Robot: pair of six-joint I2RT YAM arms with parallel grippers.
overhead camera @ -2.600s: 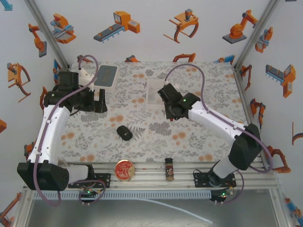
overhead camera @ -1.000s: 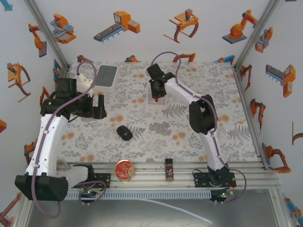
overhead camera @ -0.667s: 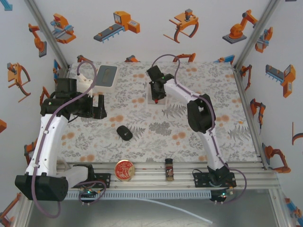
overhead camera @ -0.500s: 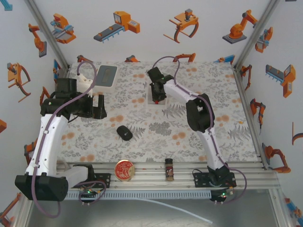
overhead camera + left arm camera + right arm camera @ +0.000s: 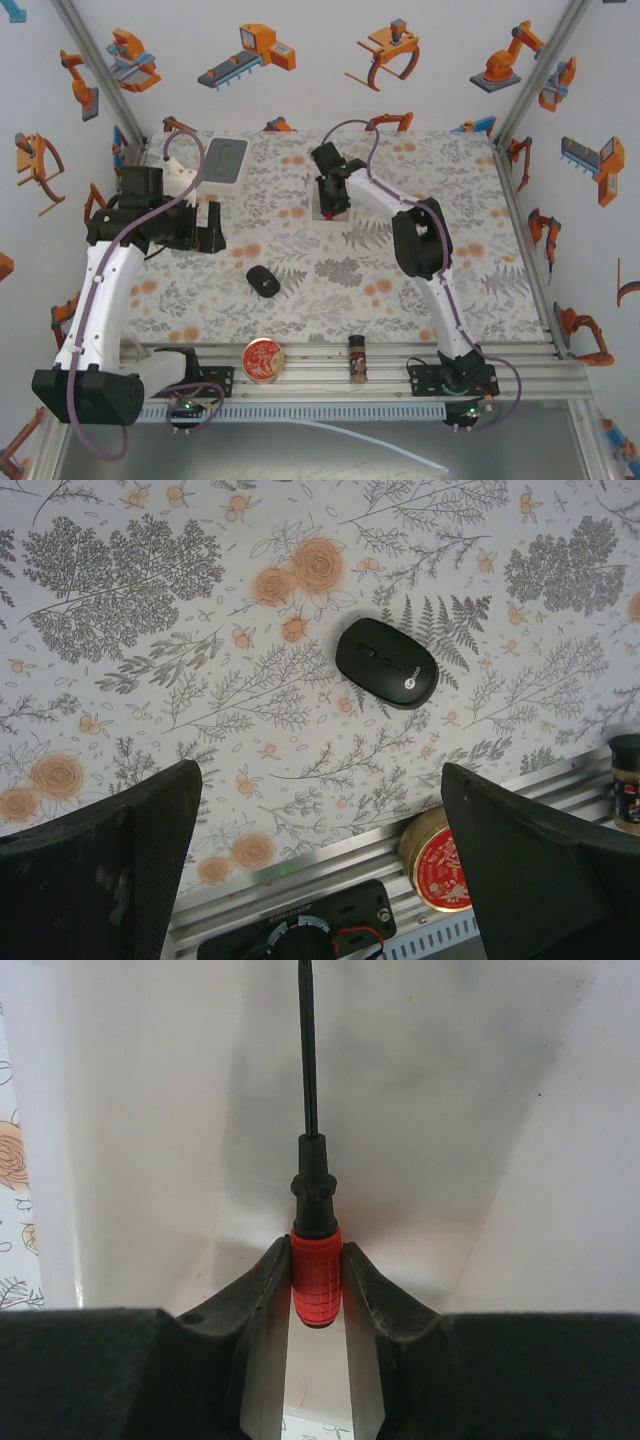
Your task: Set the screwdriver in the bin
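Observation:
My right gripper (image 5: pixel 316 1260) is shut on the screwdriver (image 5: pixel 315 1280), pinching its red handle while the dark shaft points away over the bin's white floor (image 5: pixel 420 1090). In the top view the right gripper (image 5: pixel 333 200) reaches down into the translucent bin (image 5: pixel 324 213) at the far middle of the table. My left gripper (image 5: pixel 206 222) hovers over the left side of the table, jaws wide apart with nothing between them. Its dark fingers (image 5: pixel 100 860) frame the table's near edge in the left wrist view.
A black computer mouse (image 5: pixel 263 281) lies mid-table left. A round red-lidded tin (image 5: pixel 263 360) and a brown spice bottle (image 5: pixel 357 357) rest on the front rail. A grey-blue tray (image 5: pixel 225 160) sits at the back left, beside a white object (image 5: pixel 178 172).
The right arm has swung from mid-table to the bin at the back and lowered the screwdriver into it. In the last second it barely moved. The left arm shifted slightly toward the front of the table.

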